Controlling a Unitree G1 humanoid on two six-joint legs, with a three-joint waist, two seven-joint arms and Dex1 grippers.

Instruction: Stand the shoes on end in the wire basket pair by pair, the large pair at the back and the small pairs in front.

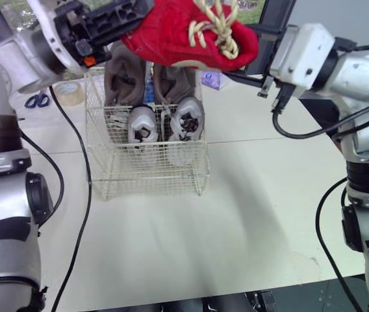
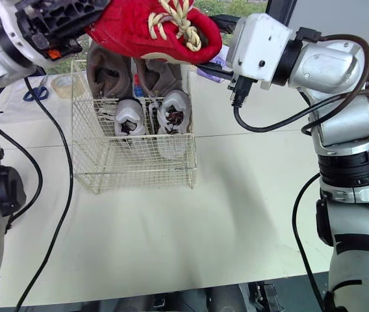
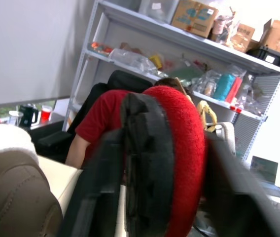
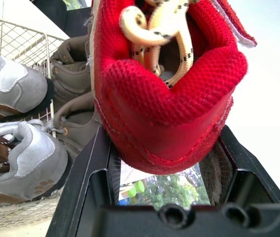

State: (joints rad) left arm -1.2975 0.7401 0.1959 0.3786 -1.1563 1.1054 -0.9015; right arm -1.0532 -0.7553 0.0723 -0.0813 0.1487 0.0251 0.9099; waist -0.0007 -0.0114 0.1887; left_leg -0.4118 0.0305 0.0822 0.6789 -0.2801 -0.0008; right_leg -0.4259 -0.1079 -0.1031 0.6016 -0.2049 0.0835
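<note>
Red shoe [image 1: 171, 32]: hanging in the air above the back of the wire basket [image 1: 106, 182], carried between both grippers and clear of the tabletop [image 1: 236, 214].

Surroundings, left to right:
- Blue-handled scissors [image 1: 36, 100] and a roll of tape [image 1: 71, 91] are lying near the tabletop's far left corner, left of the basket.
- A black cable [image 1: 84, 182] is trailing down the tabletop's left side, just beside the basket's left wall.
- The basket is sitting left of the tabletop's middle. A brown pair [image 1: 123, 78] is standing on end against its back wall. A grey pair [image 1: 142, 123] is standing on end directly in front of that pair, side by side.
- A purple item [image 1: 212, 79] is lying behind the basket's right back corner.
- In the left wrist view, a person in a red shirt [image 3: 98, 118] is sitting before stocked shelves [image 3: 189, 44].

Orientation: the shoe's long axis is running roughly level, left to right, across the basket's width. Its heel and padded collar are facing the robot's right, its toe end the left, and its cream laces [image 1: 220, 26] are spilling upward near the right end.

Grip: the left gripper [image 1: 116, 23] is clamping the toe end, fingers pressing sole and upper. The right gripper [image 2: 216, 47] is clenching the heel, one finger on each side.
</note>
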